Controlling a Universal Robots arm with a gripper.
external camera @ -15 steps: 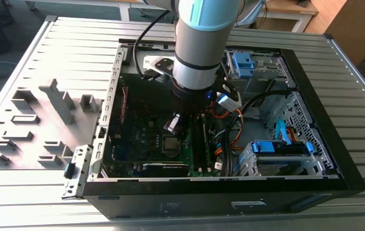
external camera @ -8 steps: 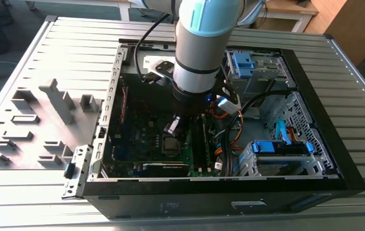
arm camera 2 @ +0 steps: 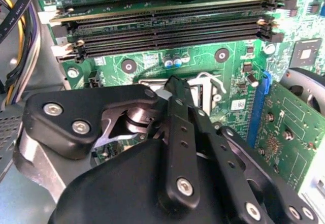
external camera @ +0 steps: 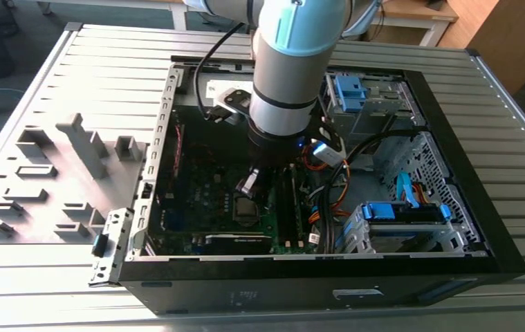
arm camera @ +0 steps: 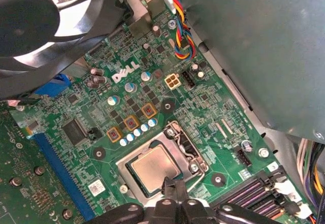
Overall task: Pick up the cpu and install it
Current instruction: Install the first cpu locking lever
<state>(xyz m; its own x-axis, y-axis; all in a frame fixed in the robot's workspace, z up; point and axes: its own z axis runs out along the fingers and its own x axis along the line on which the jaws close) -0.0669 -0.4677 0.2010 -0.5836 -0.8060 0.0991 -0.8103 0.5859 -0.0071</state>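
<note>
Gripper [arm camera: 175, 196] hung just over cpu [arm camera: 152, 166], fingers drawn together and holding nothing, the cpu seated in its socket frame [arm camera: 190, 150] mid-motherboard [arm camera: 101, 112], memory slots [arm camera 2: 172, 28] beyond, inside the open computer case [external camera: 465, 207].

Arm [external camera: 290, 62] comes in from the top of the exterior view, last link near vertical, wrist pointing straight down. Tool [external camera: 249, 185] sits low at its end, black, slightly tilted. In the second wrist view the tool [arm camera 2: 179, 89] linkage fills the foreground, fingers [arm camera 2: 177, 127] drawn together to a narrow tip. In the first wrist view the tool [arm camera: 172, 186] tips sit close together too.
</note>
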